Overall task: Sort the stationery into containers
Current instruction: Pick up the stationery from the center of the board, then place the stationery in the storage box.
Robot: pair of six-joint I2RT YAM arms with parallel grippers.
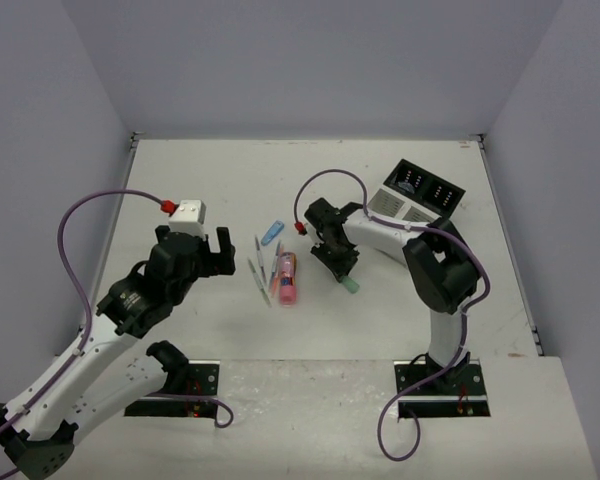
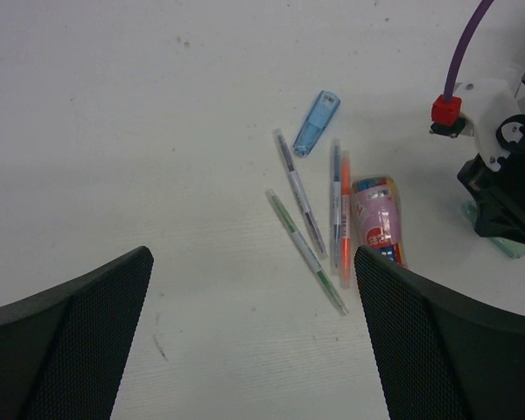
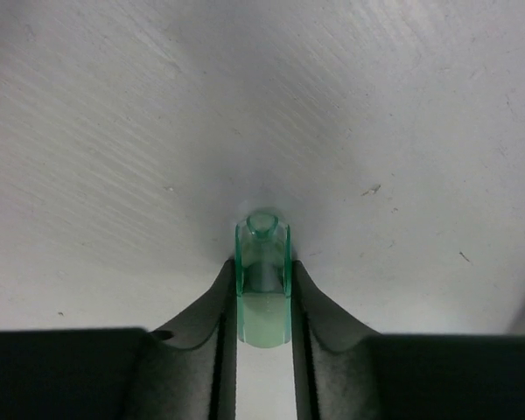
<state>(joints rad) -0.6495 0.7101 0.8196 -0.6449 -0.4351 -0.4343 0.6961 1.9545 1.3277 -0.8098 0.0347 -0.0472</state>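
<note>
My right gripper (image 3: 262, 271) has its jaws pinching the green capsule (image 3: 262, 302) across its sides, with the rounded tip poking out past the fingertips, at or just above the table (image 1: 230, 170); I cannot tell if it touches. It sits just right of the pink cylinder (image 2: 378, 219), well apart from the organizer (image 1: 420, 195) at the far right. I judge the capsule light, stiff and slick clear plastic, so it could squirt out forwards. I would rather hold it mid-body, squarely on the flat flanks. My left gripper (image 2: 249, 262) hangs with jaws spread wide to the left of the pens (image 2: 299, 194) and the blue capsule (image 2: 317, 122), holding nothing
</note>
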